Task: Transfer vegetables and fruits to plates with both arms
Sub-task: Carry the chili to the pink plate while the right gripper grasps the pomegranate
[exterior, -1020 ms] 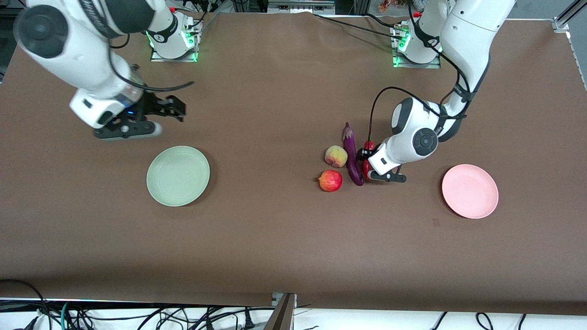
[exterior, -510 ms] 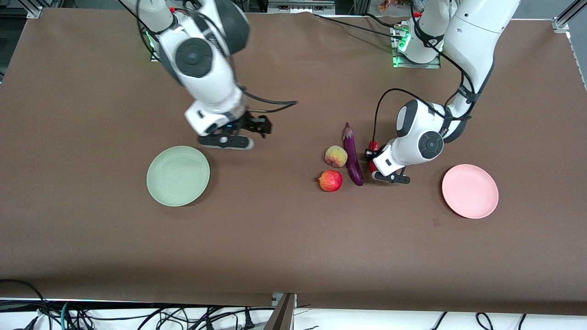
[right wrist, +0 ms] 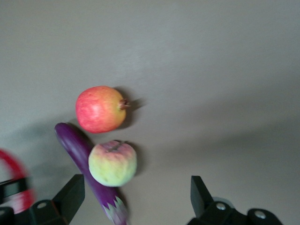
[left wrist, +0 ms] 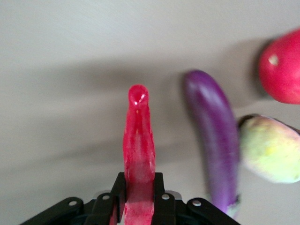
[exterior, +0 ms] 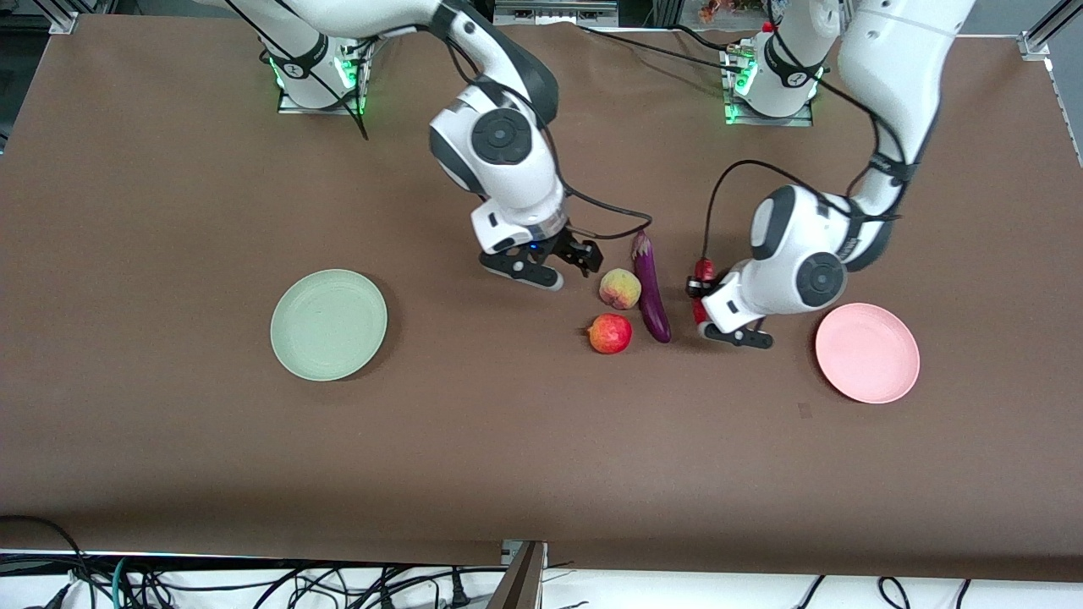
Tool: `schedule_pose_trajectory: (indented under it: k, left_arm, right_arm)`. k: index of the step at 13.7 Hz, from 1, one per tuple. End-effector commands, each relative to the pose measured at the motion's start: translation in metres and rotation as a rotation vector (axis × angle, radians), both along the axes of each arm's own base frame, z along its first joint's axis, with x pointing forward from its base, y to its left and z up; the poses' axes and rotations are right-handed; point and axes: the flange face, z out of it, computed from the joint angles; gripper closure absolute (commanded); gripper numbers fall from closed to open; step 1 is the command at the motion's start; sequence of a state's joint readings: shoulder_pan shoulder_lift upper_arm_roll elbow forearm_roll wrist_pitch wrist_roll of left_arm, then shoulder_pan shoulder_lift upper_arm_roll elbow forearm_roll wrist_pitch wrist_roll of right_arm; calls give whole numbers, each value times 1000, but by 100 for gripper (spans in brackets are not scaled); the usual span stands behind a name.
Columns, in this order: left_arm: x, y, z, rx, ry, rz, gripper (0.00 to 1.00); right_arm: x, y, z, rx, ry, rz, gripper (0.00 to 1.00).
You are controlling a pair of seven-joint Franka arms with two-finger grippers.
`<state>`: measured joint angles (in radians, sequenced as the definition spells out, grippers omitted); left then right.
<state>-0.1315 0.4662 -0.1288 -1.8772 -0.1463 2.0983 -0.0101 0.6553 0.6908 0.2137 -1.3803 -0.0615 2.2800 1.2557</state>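
1. Now the left arm's black two-finger gripper (exterior: 699, 298) is clenched on the slim red chili pepper (left wrist: 138, 140); in the left wrist view the fingers (left wrist: 159, 199) pinch the pepper around its middle and one end of it sticks out past them.
2. Just beside the held pepper, toward the right arm's end of the counter, lies the long glossy purple eggplant (exterior: 650, 288) on the brown counter (exterior: 508, 440).
3. Touching or nearly touching the eggplant is the round yellowish-pink peach (exterior: 620, 288), and the round red pomegranate-like fruit (exterior: 610, 333) sits nearer to the front camera than the peach.
4. Toward the left arm's end, near the left gripper, lies the round shallow pink plate (exterior: 867, 353), bare.
5. Meanwhile the right arm's black gripper (exterior: 575, 258) hangs just beside the peach with its fingers (right wrist: 70, 194) spread wide and nothing between them.
6. Well apart from the fruits, toward the right arm's end, lies the round pale green plate (exterior: 328, 324), also bare.
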Motion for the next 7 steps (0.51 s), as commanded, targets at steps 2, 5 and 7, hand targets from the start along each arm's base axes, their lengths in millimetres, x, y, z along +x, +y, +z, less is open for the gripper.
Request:
schedule_pose_trajectory:
  k: [2, 5, 7]
  left_arm:
    - [39, 66, 47, 131, -58, -172, 98]
    - [63, 122, 44, 227, -82, -343, 98]
    - [71, 163, 27, 244, -62, -414, 94]
  right_arm:
    - [6, 51, -19, 60, -125, -33, 0]
    - [12, 71, -50, 53, -257, 20, 0]
    - [11, 75, -72, 17, -351, 107, 0]
